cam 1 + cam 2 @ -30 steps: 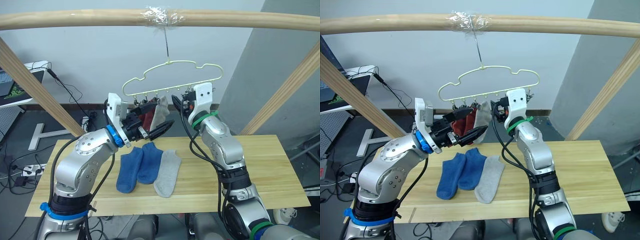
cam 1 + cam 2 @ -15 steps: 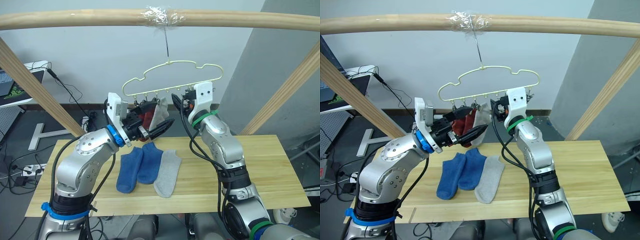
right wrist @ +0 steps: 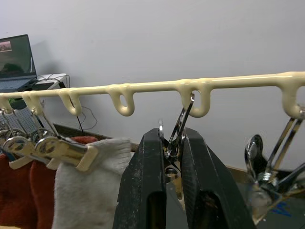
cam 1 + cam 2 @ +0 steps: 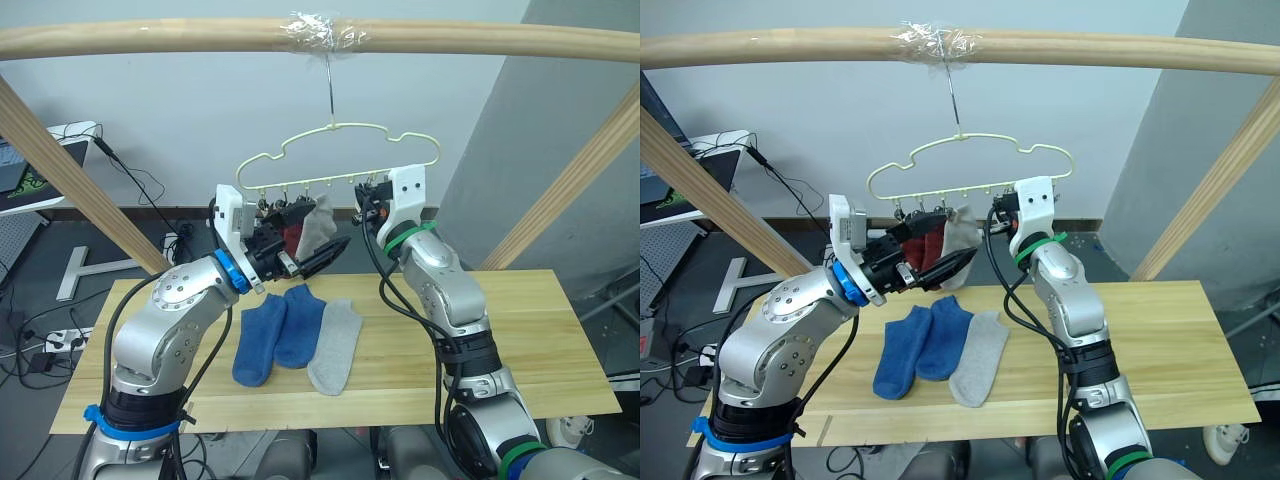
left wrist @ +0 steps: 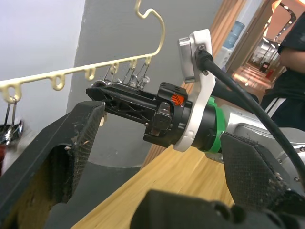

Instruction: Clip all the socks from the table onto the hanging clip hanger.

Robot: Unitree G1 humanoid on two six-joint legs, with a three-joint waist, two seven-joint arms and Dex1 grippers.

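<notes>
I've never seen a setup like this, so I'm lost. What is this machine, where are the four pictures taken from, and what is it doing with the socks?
It is a two-armed humanoid robot. Two pictures come from cameras in its head, looking down over its arms; the other two come from cameras on its wrists. On the wooden table lie two blue socks and a grey sock. Above hangs a pale wire clip hanger under a wooden beam, with two red socks and a grey sock already clipped on. The right tool is pinching a metal clip. The left tool is open, holding nothing.
</notes>
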